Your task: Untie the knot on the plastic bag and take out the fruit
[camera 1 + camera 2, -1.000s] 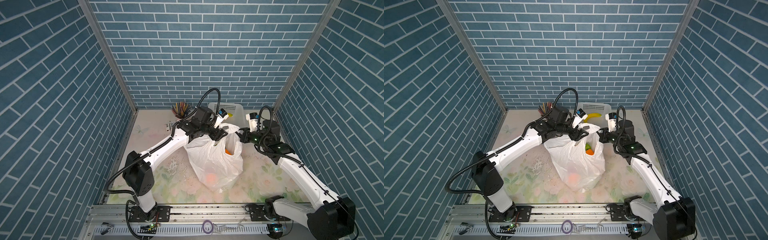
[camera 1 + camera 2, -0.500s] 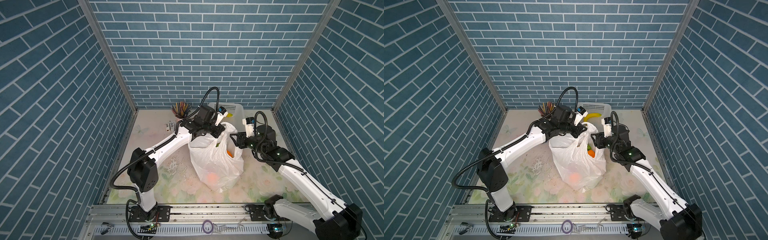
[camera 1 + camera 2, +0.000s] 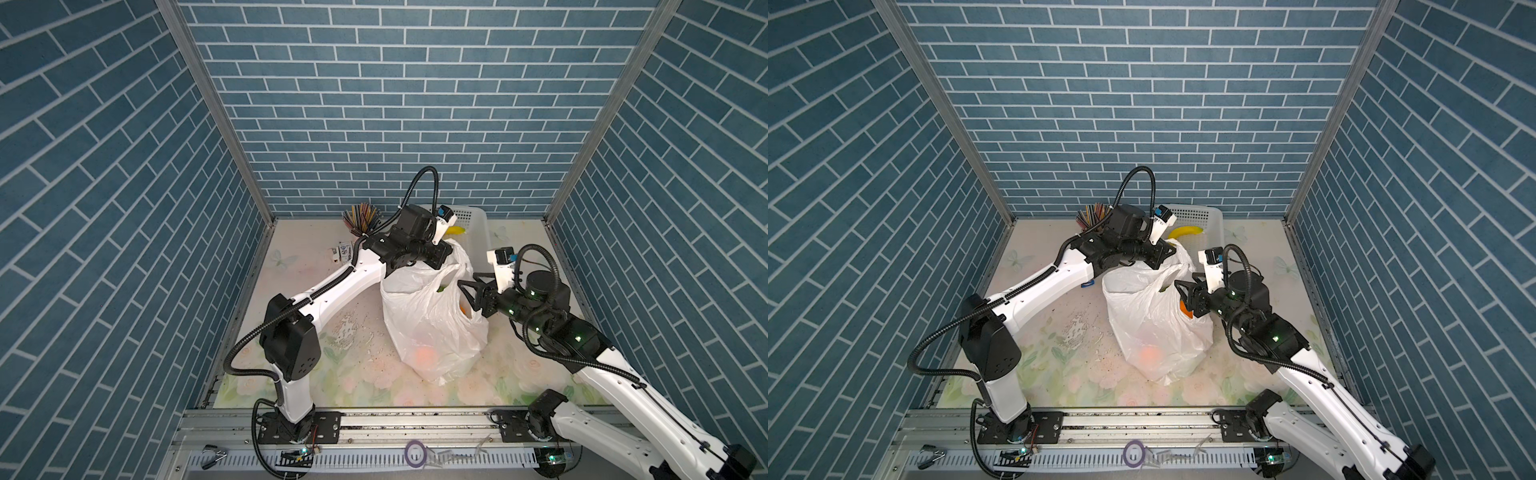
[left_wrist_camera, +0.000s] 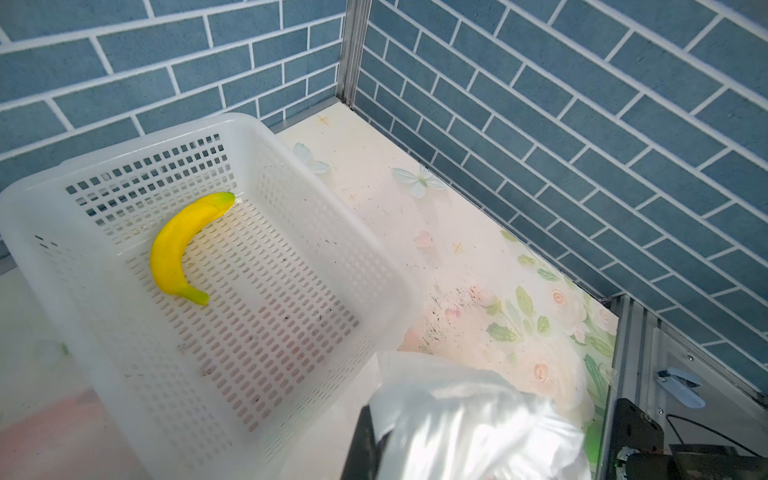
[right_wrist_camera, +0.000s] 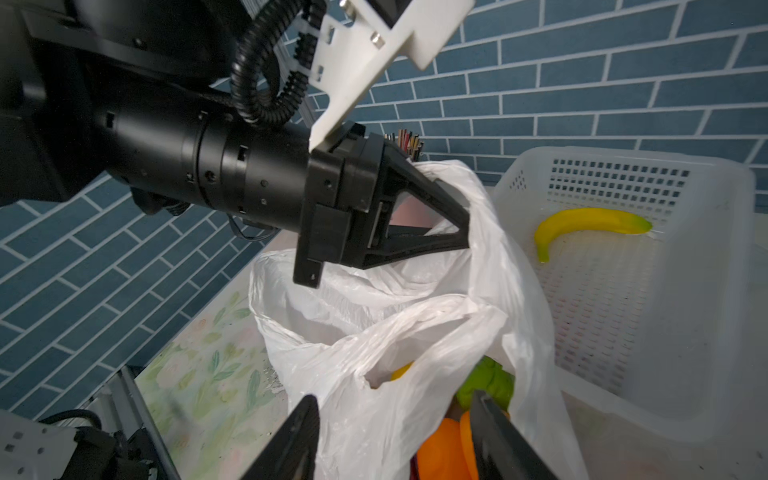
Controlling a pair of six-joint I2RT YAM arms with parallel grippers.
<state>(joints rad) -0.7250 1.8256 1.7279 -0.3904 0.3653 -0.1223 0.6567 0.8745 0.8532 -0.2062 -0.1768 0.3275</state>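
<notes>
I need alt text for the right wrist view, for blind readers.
The left gripper is shut on the rim of the plastic bag; orange and green fruit show inside. The right gripper is open at its mouth, and a banana lies in the white basket.

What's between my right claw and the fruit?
Right wrist view: the bag's loose rim drapes across the open right claw, partly covering the fruit.
</notes>
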